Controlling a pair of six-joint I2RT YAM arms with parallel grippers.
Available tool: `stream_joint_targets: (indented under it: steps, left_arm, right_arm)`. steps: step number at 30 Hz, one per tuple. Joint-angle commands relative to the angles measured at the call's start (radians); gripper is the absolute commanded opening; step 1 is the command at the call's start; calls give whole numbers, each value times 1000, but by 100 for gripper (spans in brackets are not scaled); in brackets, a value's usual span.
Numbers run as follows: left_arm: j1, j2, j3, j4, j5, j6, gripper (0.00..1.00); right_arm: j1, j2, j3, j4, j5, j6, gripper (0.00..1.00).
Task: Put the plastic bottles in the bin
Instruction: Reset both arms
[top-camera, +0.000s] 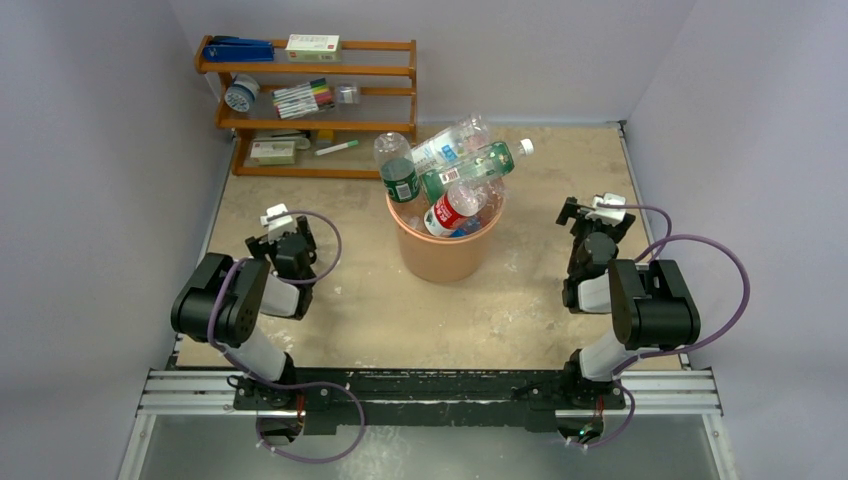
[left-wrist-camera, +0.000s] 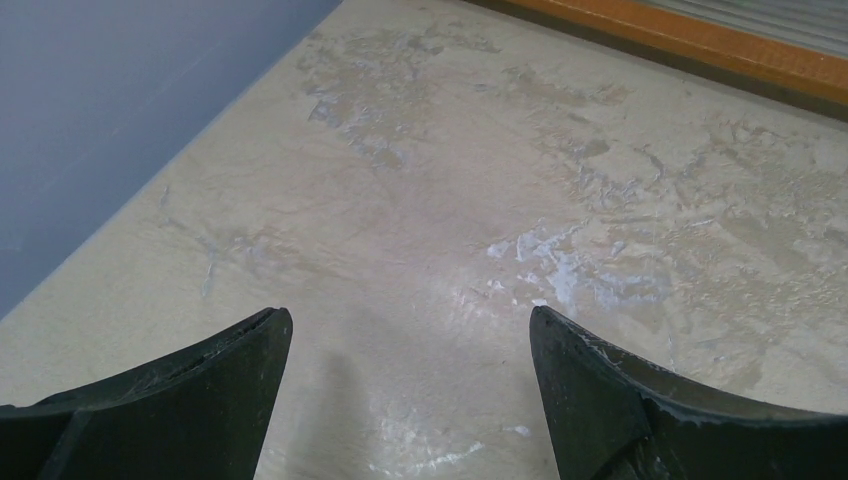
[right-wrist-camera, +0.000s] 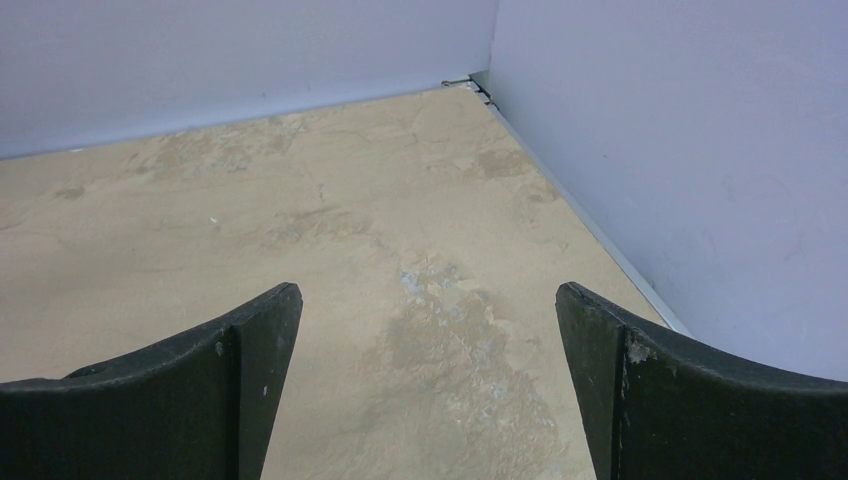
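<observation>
Bottles (top-camera: 455, 175) fill the bin (top-camera: 440, 258) past its rim: a heap of clear ones with green and red labels stands and leans above the orange wall, in the middle of the worktop (top-camera: 360, 310). No bottle lies loose on the worktop in the overhead view, so the sorting looks finished or very nearly so. The step in hand is most likely a clean retreat and a last check.

The left fingers (left-wrist-camera: 180, 400) are spread wide with nothing between them, over worktop left of the bin. The right fingers (right-wrist-camera: 200, 390) are likewise spread and empty, aimed toward the far right corner. Both sit well apart from the bin.

Doing this well means keeping both arms and their cables away from the heap. The white-capped bottle (top-camera: 500, 155) juts out over the rim to the right, and the upright green-labelled bottle (top-camera: 398, 172) stands at the left rim. Both look lightly balanced, and a brush could tip one out. The patch of worktop just behind the bin is hidden by the pile and worth checking. The pens and boxes on the wooden shelf (top-camera: 310, 72) should be left alone.
</observation>
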Motion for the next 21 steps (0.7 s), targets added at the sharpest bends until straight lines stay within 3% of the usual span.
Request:
stream_joint_targets:
  steps: [1, 3, 21]
  left_arm:
    - [43, 45, 0, 175, 130, 25, 89]
    - [49, 23, 11, 114, 137, 14, 89]
    - [53, 33, 7, 139, 141, 12, 90]
  right_arm:
    - [-1, 1, -3, 76, 10, -24, 100]
    - [1, 1, -3, 77, 9, -24, 100]
    - [1, 1, -1, 69, 2, -25, 100]
